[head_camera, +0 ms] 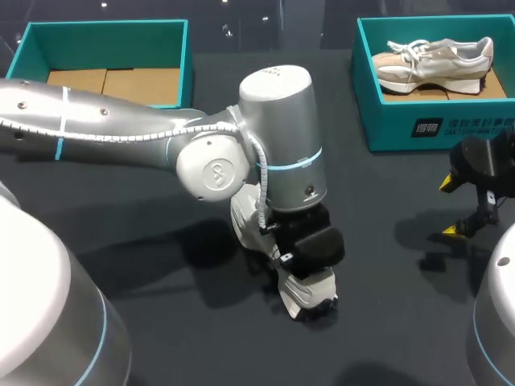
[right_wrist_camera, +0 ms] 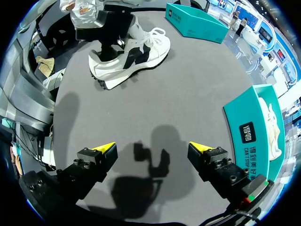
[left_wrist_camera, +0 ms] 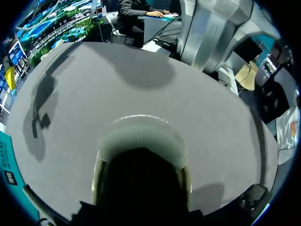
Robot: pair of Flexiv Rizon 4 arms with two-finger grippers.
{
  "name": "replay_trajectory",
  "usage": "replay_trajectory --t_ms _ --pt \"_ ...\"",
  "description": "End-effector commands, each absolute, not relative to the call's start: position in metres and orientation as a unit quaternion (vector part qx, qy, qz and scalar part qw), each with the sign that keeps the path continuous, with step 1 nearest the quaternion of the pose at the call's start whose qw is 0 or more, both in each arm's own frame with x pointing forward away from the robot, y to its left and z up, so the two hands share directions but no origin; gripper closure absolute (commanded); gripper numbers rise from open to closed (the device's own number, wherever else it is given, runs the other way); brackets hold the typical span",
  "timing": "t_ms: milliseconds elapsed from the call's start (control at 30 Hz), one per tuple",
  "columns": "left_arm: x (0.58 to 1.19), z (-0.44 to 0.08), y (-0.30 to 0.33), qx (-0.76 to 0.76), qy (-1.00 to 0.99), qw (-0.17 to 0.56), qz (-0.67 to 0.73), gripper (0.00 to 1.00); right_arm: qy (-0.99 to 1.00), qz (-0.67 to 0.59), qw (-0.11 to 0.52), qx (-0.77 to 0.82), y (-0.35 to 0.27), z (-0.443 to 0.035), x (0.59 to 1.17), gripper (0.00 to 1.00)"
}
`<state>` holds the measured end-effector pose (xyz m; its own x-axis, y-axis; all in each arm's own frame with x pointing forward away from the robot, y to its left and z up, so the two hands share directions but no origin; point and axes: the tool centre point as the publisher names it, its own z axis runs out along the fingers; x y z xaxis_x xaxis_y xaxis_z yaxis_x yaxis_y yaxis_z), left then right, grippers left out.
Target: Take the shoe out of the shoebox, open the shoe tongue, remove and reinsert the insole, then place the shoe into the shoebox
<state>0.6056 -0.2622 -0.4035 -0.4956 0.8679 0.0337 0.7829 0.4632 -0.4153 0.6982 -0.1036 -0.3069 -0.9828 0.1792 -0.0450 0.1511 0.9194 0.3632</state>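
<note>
At the tabletop's far left corner I see an open teal shoebox with bare cardboard inside. My left arm reaches in to the middle, its end effector down on the white shoe, which stands on the tabletop nearer the front edge. I cannot tell whether that end effector is spread or pinching, since its tips are hidden. At the far right corner a second teal shoebox holds a beige shoe. My right end effector hangs near the right edge, spread wide above the tabletop.
</note>
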Motion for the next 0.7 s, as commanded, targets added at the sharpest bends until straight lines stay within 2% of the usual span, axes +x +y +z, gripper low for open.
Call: replay_trajectory --t_ms 33,500,700 --pt "0.602 -0.431 -0.257 -0.472 -0.865 0.106 0.135 1.00 0.979 0.180 0.040 0.085 -0.103 -0.307 0.697 0.00" --pt "0.659 -0.428 -0.210 -0.431 -0.899 0.046 0.055 1.00 0.979 0.180 0.040 0.085 -0.103 -0.307 0.697 0.00" --pt "0.668 -0.407 -0.207 -0.439 -0.896 0.025 0.056 1.00 0.979 0.180 0.040 0.085 -0.103 -0.307 0.697 0.00"
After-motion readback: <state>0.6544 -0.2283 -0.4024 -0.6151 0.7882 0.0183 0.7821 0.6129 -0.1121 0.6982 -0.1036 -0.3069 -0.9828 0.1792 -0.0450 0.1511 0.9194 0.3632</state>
